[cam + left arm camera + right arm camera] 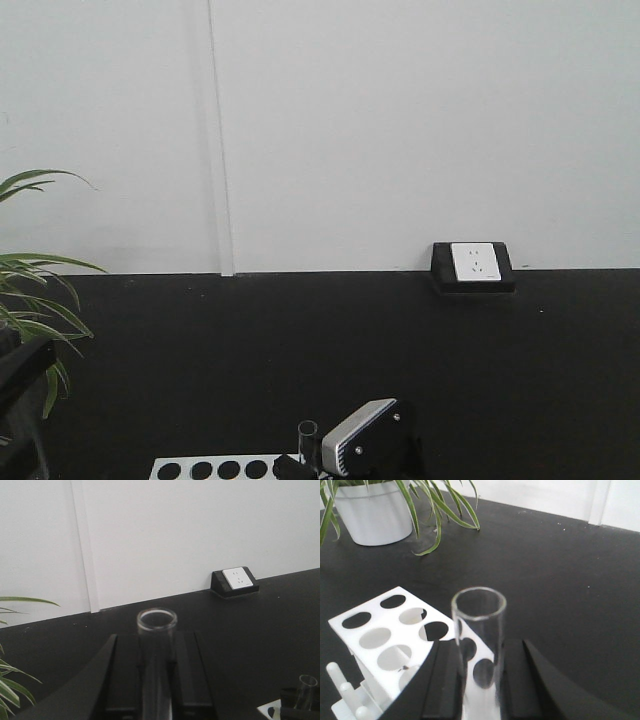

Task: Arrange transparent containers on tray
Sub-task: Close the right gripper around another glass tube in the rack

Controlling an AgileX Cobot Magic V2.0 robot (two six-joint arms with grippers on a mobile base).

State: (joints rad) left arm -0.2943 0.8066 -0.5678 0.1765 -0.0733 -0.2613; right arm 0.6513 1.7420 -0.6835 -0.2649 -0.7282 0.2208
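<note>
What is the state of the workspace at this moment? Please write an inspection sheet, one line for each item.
Surface: black table, dark and plain.
Job's things: first test tube in the left gripper; second test tube in the right gripper; tray: the white rack with round holes, beside the right gripper.
Clutter: nothing seen.
Grippers: both shut, each on one tube.
Cables: nothing seen.
Surroundings: white wall, socket box at the wall, potted plant on the table.

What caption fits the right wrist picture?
Right gripper holds a clear test tube by the white rack, potted plant behind.
</note>
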